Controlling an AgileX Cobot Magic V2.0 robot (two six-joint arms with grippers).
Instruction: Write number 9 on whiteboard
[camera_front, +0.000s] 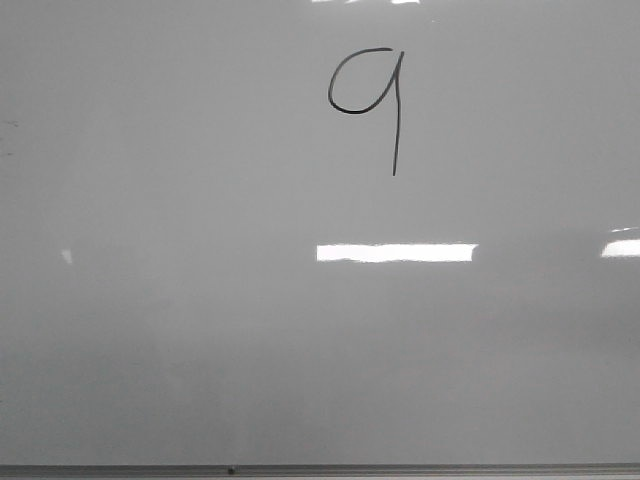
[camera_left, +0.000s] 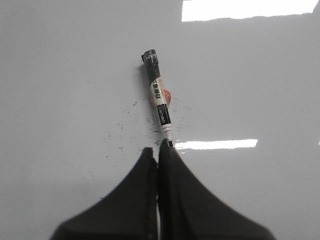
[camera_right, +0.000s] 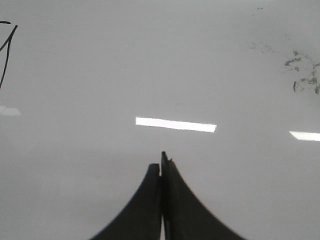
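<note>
One number 9 (camera_front: 368, 100) marks the whiteboard (camera_front: 200, 330) (no jaws near it).

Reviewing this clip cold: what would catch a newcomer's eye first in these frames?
The black hand-drawn number 9 stands out first, high and slightly right of centre on the pale whiteboard in the front view. Next is the marker lying on the board just beyond the left pincer, among small ink specks. The right pincer is shut and holds nothing.
</note>
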